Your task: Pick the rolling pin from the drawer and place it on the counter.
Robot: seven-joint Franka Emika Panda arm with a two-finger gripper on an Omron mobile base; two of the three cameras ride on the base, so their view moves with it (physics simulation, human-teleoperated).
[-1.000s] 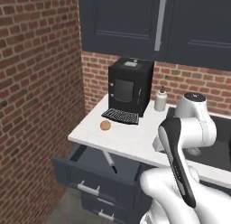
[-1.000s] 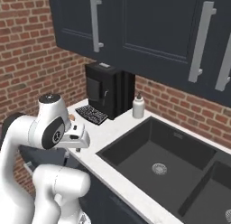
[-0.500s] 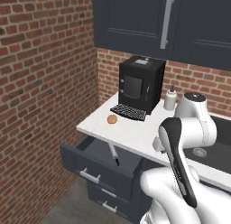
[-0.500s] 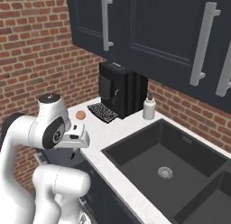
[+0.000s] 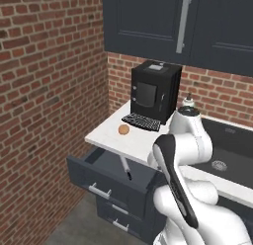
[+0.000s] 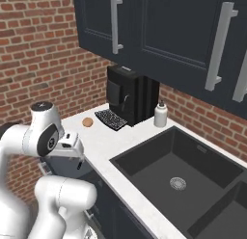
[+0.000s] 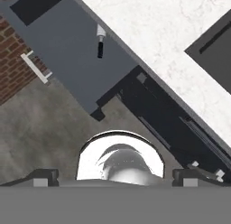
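The drawer stands pulled out under the left end of the counter. In it lies the rolling pin, slim and grey-white, its black handle toward the drawer front and its far end hidden under the counter edge. The hand view looks down on the drawer, its silver bar handle and the rolling pin's near end. My gripper is open wide with nothing between its fingers, well short of the pin. The hand hangs by the counter's front edge.
A black coffee machine stands at the back of the counter with a small brown round thing in front of it and a white bottle beside it. The dark sink lies to the right. A brick wall closes the left side.
The whole scene has shifted right in both base views, so the base has driven. The arm has changed its pose and the gripper stays open.
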